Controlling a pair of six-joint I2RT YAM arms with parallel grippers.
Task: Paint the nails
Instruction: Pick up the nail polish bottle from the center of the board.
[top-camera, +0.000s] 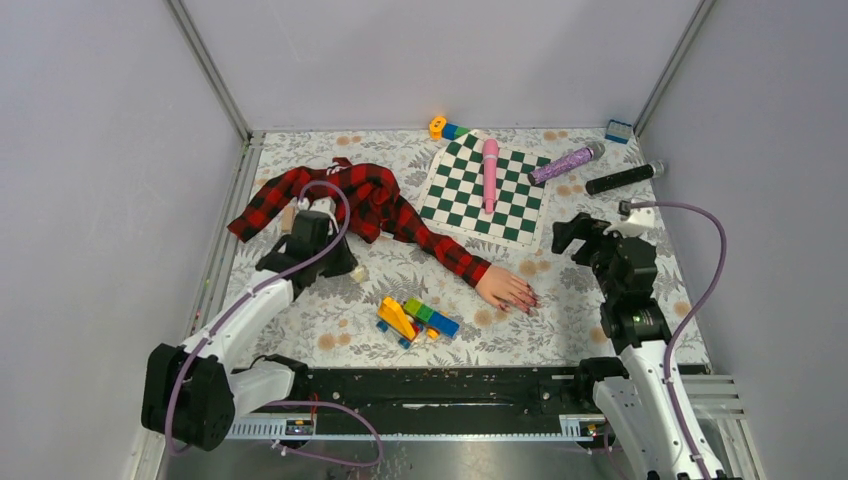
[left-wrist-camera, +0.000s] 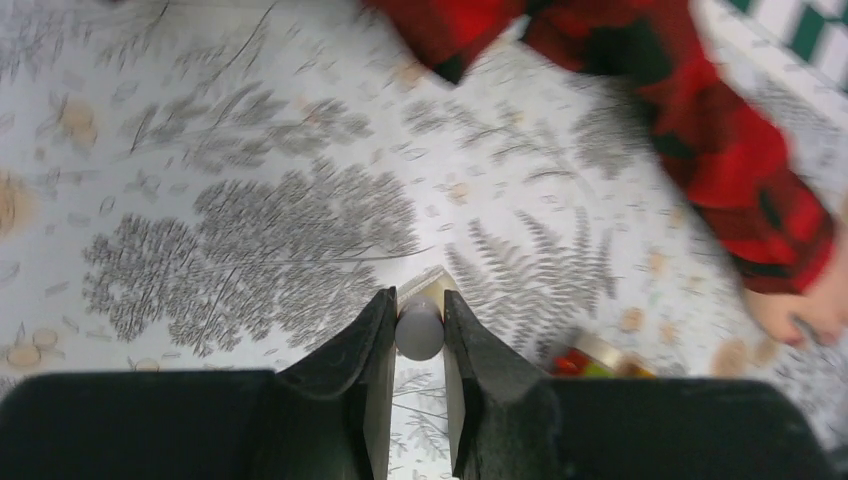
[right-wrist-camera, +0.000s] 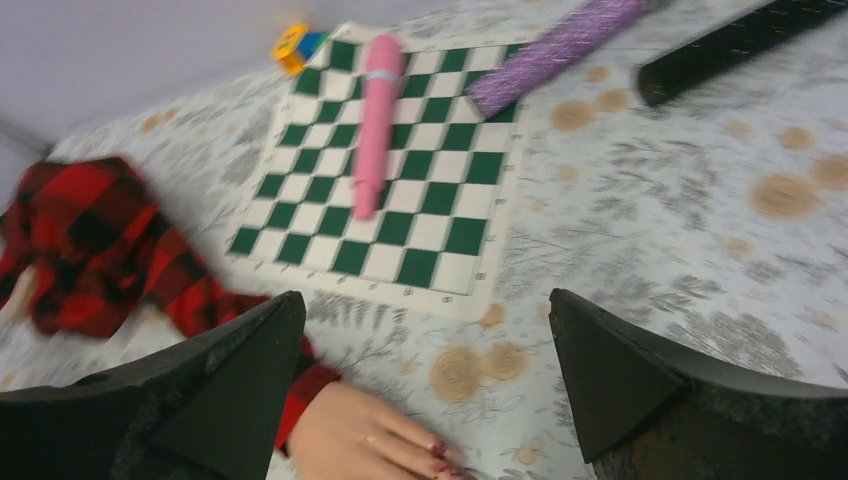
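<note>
the left claw (left-wrist-camera: 418, 308) is clenched on a small pale bottle (left-wrist-camera: 419, 330); the wrist view shows its rounded grey top pinched between the two dark fingers, just above the fern-printed cloth of the counter (top-camera: 300, 330). from above, this claw sits low beside the near edge of a red-black plaid shirt (top-camera: 340, 195) that lies crumpled on the left half of the counter.

the shirt's sleeve (top-camera: 440, 250) runs diagonally toward the near right and ends at a pale pink mannequin hand (top-camera: 503, 287), lying flat with its fingers pointing right. the nails (top-camera: 528, 300) are at those fingertips, small and dark red, well apart from the left claw and closer to the right one.

the right claw (right-wrist-camera: 425, 298) is released – jaws spread wide, nothing between them – and hangs above the counter right of the hand. in its wrist view the fingertips and nails show at the bottom edge, somewhat blurred.

a heap of coloured toy blocks (top-camera: 415, 318) lies just near-left of the hand. farther back a green-and-white checkered mat (top-camera: 505, 205) carries a pink stick (top-camera: 490, 172). a purple glittery cylinder (top-camera: 565, 162) overlaps the mat's right corner, and a black cylinder (top-camera: 622, 178) lies beside it.
</note>
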